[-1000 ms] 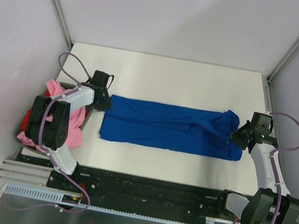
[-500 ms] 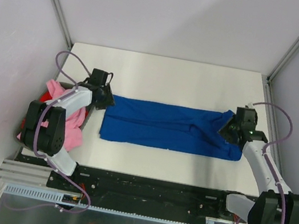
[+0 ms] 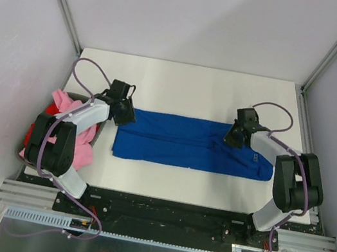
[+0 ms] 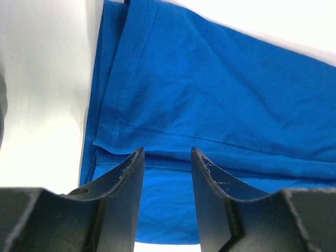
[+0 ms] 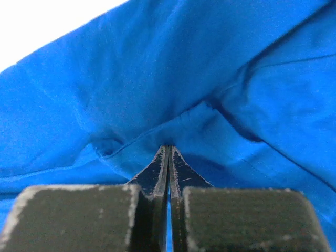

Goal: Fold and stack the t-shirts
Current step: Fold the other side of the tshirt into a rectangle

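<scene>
The royal blue t-shirt lies as a long folded band across the middle of the table; no lettering or graphic shows. My left gripper is open over the shirt's left end, its jaws apart above a hemmed edge. My right gripper is shut and empty above the blue cloth near the shirt's upper right part, and the cloth bunches below the fingertips. The light pink t-shirt and a bit of the red one lie heaped at the left table edge.
The pink and red heap sits in a dark bin beside the left arm's base. White table stretches behind the blue shirt. Metal frame posts stand at the back corners.
My right gripper has moved left and a little farther back, leaving the shirt's right corner where it was. My left gripper has shifted slightly right onto the shirt's left end.
</scene>
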You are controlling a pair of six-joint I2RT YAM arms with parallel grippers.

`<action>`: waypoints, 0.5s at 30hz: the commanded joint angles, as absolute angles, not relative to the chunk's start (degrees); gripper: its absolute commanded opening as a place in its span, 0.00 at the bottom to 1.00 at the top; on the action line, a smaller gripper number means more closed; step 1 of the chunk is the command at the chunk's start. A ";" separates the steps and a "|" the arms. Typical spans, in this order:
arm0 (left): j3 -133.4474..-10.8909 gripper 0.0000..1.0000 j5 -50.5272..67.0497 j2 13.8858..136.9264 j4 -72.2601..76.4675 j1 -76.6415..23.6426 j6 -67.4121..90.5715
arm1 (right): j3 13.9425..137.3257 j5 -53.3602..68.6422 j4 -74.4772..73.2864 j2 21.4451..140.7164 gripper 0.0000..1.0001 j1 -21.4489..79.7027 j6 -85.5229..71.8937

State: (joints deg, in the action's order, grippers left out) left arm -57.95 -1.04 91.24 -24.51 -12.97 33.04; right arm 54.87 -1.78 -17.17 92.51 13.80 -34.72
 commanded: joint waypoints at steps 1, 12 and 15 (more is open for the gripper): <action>-59.43 0.45 -0.53 90.55 -23.33 -13.79 32.70 | 56.66 -1.91 -14.49 97.59 0.00 16.67 -37.74; -59.48 0.44 -0.63 90.74 -23.28 -14.37 32.29 | 56.60 -1.77 -14.41 97.96 0.07 16.72 -37.67; -59.64 0.44 -0.50 90.59 -23.28 -14.46 32.26 | 56.94 -2.17 -15.40 93.27 0.20 16.61 -35.98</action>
